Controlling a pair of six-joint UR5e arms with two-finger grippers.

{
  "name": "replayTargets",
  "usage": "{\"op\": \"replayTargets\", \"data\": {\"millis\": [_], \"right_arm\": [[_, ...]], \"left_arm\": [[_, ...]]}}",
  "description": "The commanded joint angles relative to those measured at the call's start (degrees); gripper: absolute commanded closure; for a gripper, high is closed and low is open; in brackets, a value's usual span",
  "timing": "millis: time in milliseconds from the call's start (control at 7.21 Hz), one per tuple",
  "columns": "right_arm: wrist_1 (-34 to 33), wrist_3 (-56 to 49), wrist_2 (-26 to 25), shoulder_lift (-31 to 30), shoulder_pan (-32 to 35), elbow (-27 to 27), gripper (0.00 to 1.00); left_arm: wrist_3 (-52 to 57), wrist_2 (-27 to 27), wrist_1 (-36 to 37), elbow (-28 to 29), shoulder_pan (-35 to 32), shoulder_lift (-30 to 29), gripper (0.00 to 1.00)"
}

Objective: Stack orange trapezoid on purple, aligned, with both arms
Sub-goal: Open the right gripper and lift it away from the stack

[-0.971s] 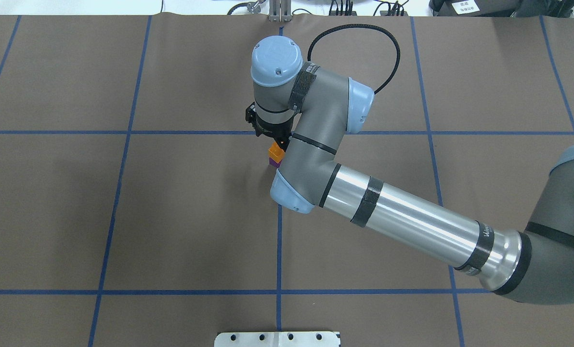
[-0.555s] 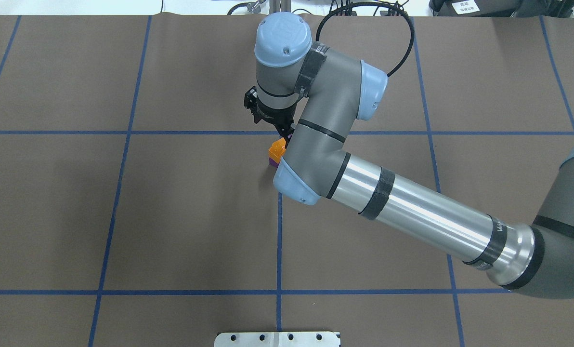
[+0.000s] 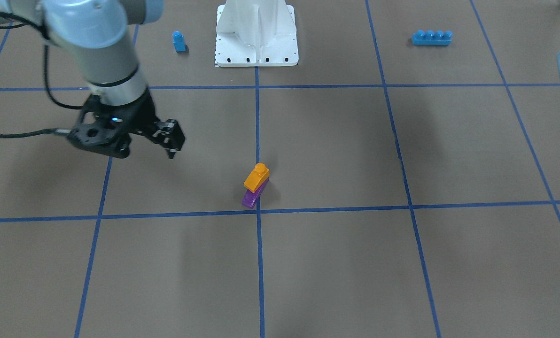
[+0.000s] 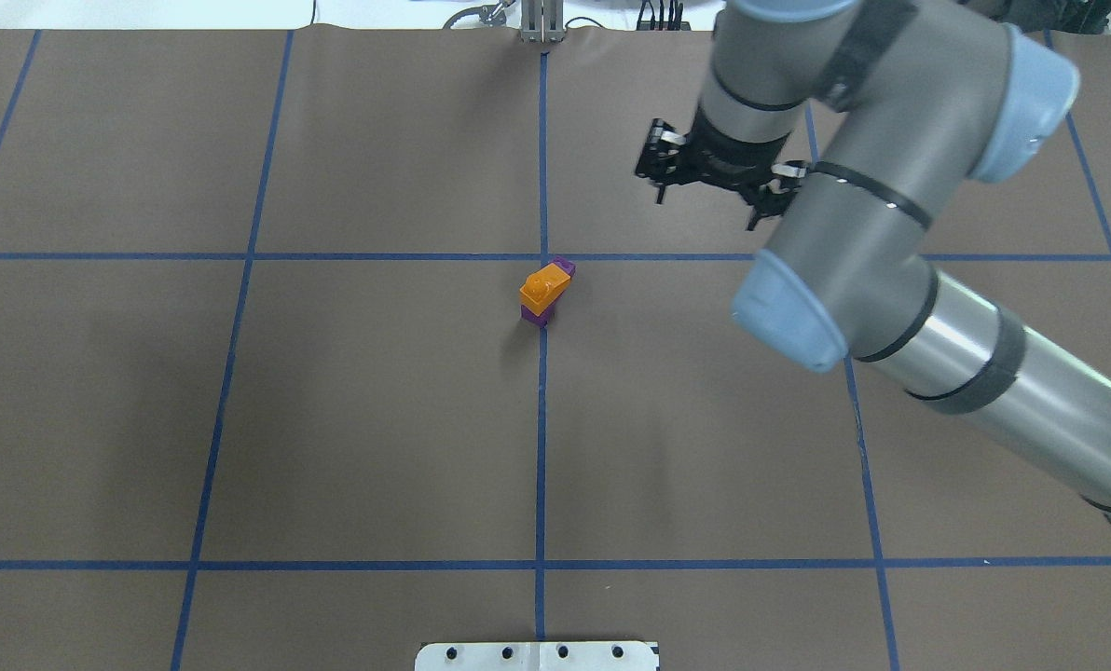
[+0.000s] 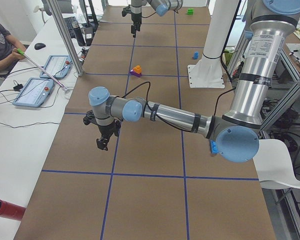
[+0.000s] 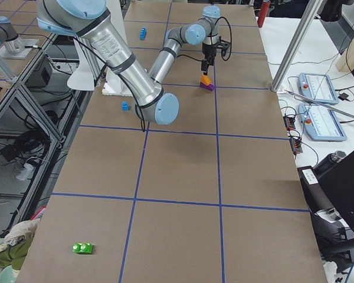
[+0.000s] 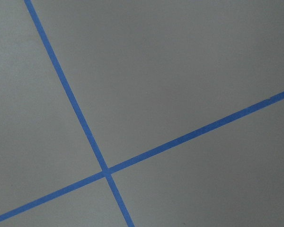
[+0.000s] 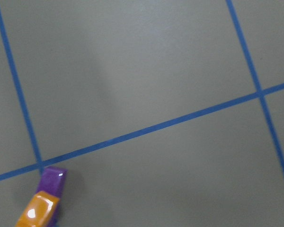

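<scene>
Table [image 3: 336, 150]: we see a brown cover with blue lines [image 3: 256, 117].
On it: purple brick [image 3: 253, 196], small blue brick [image 3: 179, 41], long blue brick [image 3: 431, 37], white base [image 3: 256, 33].

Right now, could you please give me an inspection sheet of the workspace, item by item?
Surface: brown table cover with a blue tape grid, lying flat.
Job's things: orange trapezoid sits on the purple, held by nothing; purple shows past it at both ends in the overhead view.
Clutter: blue single-stud brick, blue four-stud brick, green brick, all far from the stack.
Grippers: right hand open, empty, apart from the stack; left hand far off to its own side, open or shut unclear.
Cables: black cable hangs at the right wrist.
Surroundings: white pedestal; seated operator with tablets.
</scene>
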Motion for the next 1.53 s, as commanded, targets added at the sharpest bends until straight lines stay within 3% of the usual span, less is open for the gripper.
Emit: {"op": "replayTargets", "data": {"millis": [0,416,694,971,1387], "right_arm": [[-0.1,-31.0,6.4,-13.4,14.3,0.2,0.00],[0.0,-59.6,10.8,-29.0,27.9,-0.1,0.00],[2.0,-61.1,10.0,-31.6,29.2,-2.1,0.00],[15.7,-60.4,10.0,-33.7,29.8,-12.9,0.00],[19.7,-60.3,12.9,-36.7,33.8,-12.9,0.00]], "left_arm": [[0.0,-0.2,-0.1,-0.1,-0.1,0.9,0.00],[0.1,-0.2,-0.2,-0.2,-1.0,2.0,0.00],[4.2,-0.1,-0.7,-0.9,-3.3,4.2,0.00],[5.5,-0.6,-2.0,-0.3,-6.8,7.5,0.00],[5.5,-2.7,-1.7,0.4,-7.3,8.5,0.00]]}}
